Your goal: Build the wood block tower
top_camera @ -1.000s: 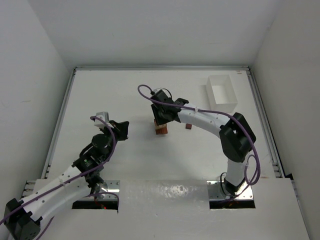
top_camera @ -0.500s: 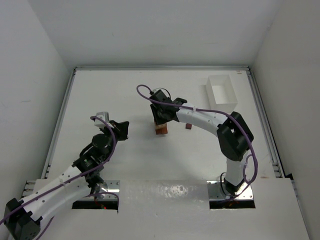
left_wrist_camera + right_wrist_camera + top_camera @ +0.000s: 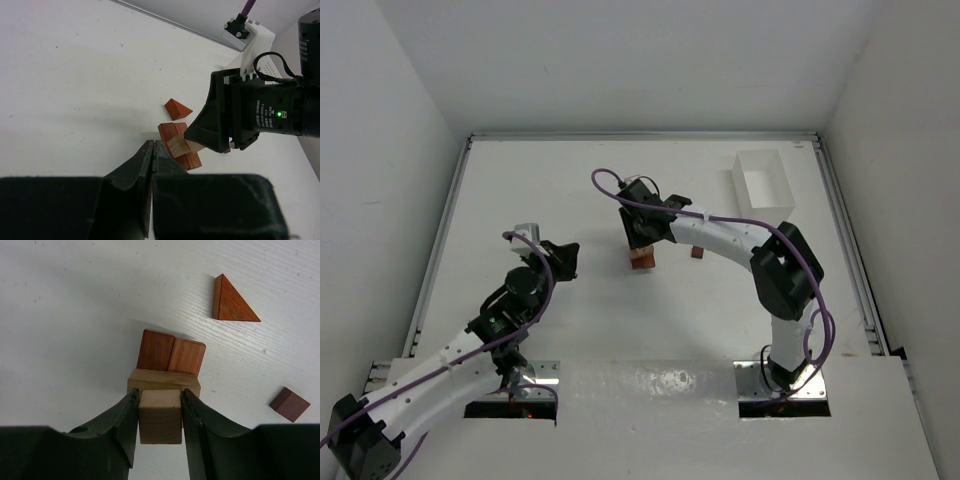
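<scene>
Over the tower [image 3: 171,356] | right claw [image 3: 160,396] clamps pale cube [image 3: 160,421], tan top block [image 3: 163,381] at 12 o'clock | left claw [image 3: 153,150] closed, empty, farther.

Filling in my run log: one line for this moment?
right end effector: shut on pale cube over wood block tower | left end effector: shut, empty

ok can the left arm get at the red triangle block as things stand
Probably not cleanly. The triangle block lies past the block stack from the left arm, close beside the right arm, whose jaws hold a pale cube over the stack. The left jaws are also shut.
</scene>
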`<state>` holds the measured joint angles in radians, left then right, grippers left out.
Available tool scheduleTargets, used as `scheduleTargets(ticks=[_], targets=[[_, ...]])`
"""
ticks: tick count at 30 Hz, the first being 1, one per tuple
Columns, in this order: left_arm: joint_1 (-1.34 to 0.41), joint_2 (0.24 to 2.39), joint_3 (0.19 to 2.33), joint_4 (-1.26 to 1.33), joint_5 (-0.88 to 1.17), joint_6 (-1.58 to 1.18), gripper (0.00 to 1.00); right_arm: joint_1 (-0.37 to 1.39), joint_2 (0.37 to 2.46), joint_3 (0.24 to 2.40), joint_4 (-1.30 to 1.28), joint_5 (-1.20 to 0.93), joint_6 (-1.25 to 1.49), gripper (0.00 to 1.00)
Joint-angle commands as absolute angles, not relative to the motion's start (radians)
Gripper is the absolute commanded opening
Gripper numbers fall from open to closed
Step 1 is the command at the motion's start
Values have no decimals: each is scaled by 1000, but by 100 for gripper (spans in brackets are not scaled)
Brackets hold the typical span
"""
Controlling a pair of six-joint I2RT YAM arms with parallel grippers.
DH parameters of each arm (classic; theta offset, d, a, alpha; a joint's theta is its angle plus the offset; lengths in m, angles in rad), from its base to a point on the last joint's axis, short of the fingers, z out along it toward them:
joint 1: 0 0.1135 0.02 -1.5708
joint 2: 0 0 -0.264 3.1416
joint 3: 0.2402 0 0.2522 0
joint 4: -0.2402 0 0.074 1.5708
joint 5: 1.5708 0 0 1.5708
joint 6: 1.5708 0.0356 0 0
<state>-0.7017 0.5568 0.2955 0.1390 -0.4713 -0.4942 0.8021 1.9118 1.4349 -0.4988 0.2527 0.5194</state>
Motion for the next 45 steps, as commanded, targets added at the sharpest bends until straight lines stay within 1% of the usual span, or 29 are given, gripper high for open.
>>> scheduleTargets(ticks=[1,6,13,32,39,45], targets=[[-713,558,299,184,-460,-486,0,804,1913,1479,-476,265,517,39],[-713,557,299,184,-460,-488,0,804,1905,1471,-474,267,518,39],[-713,557,299,184,-459,-488,0,802,1904,1473,-474,275,520,35],[-713,555,299,184,-454,-488,0,799,1916,1482,-476,288,543,35],[-713,552,299,184,-451,-489,0,799,1914,1473,-476,284,546,35],[-713,554,299,184,-449,-489,0,799,1916,1471,-471,278,552,40]])
